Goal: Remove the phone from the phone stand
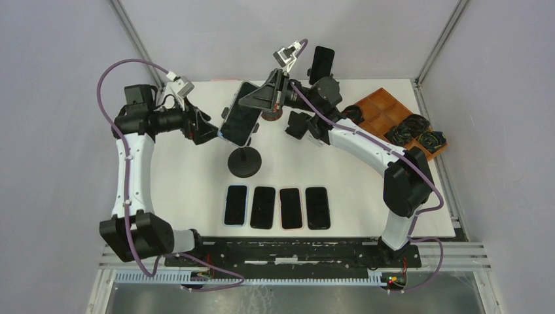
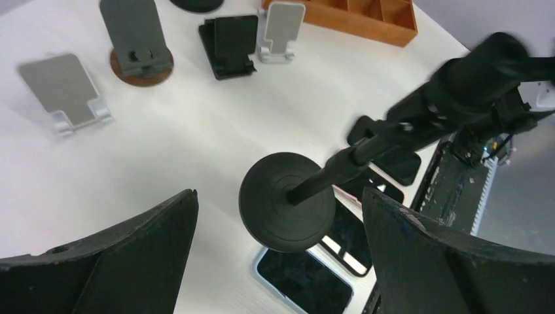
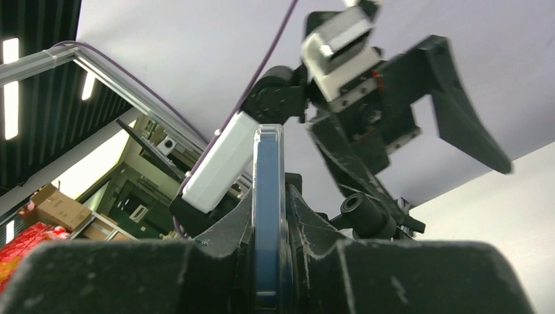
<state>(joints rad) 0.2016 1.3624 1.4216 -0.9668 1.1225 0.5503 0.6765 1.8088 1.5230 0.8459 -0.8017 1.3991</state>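
Observation:
A dark phone (image 1: 241,121) in a pale blue case stands tilted over the top of the black phone stand (image 1: 245,163) with its round base. My right gripper (image 1: 254,101) is shut on the phone's upper right edge. The right wrist view shows the phone (image 3: 268,209) edge-on, pinched in that gripper (image 3: 268,258). Whether the phone still sits in the stand's holder I cannot tell. My left gripper (image 1: 211,131) hangs open just left of the phone, holding nothing. In the left wrist view this gripper (image 2: 278,261) is spread wide above the stand's base (image 2: 288,199).
Several phones (image 1: 277,207) lie in a row near the front. Other stands sit at the back: a silver one (image 2: 65,91), a wood-based one (image 2: 137,39), a black one (image 2: 229,42), a white one (image 2: 281,29). A wooden tray (image 1: 383,108) with cables is at the right.

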